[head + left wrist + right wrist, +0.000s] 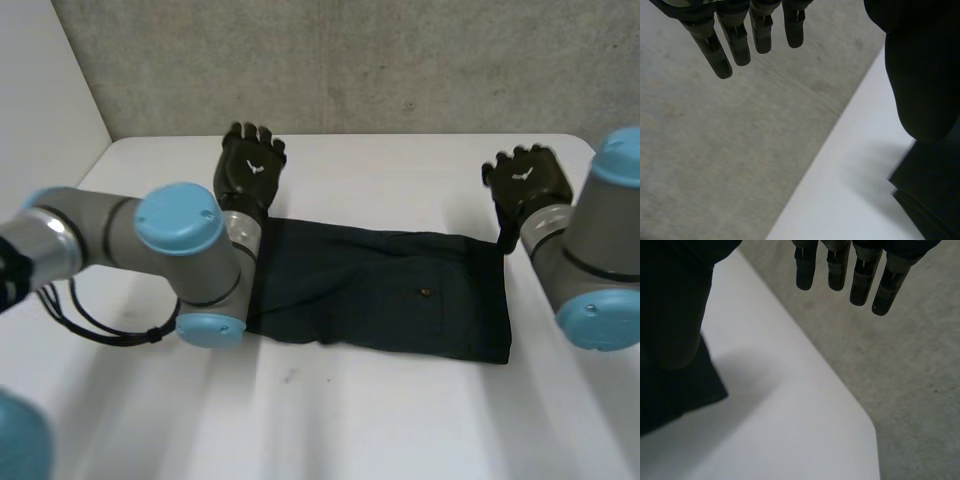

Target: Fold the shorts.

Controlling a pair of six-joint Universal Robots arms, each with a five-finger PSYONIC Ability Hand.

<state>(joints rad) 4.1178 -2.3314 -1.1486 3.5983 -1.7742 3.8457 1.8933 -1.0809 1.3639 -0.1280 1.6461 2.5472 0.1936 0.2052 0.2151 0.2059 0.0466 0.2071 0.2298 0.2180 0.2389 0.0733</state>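
Left arm covers one end of shorts stretched side to side.

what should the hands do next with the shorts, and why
Probably lower both hands to the far corners of the shorts and pinch them. The shorts lie flat on the table. The left hand and right hand hover just beyond those corners with straight fingers, holding nothing, so a grip seems needed before any fold.
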